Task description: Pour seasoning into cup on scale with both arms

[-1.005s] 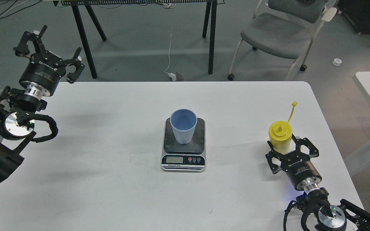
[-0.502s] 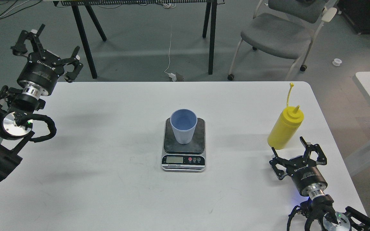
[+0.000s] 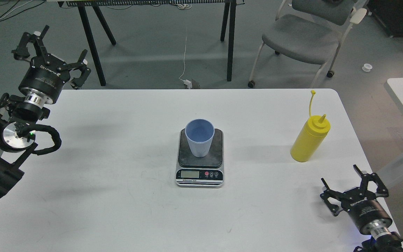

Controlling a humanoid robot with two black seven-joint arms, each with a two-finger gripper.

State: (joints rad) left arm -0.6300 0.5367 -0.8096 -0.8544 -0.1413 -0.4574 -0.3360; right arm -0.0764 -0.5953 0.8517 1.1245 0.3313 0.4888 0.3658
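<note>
Head view. Beyond the white table stand a grey chair and black trestle legs. The yellow seasoning bottle stands upright at right, cap strap raised. The blue cup, apparently empty, sits on the scale. Left gripper and right gripper: jaws apart, holding nothing.

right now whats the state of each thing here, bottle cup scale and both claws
seasoning bottle: upright on the table, cap off and sticking up on its strap, not held
cup: upright on the scale, mouth open; contents cannot be told
scale: flat on the table, carrying the cup; display too small to read
left claw: open, empty, raised beyond the table's far left corner
right claw: open, empty, near and apart from the bottle
</note>
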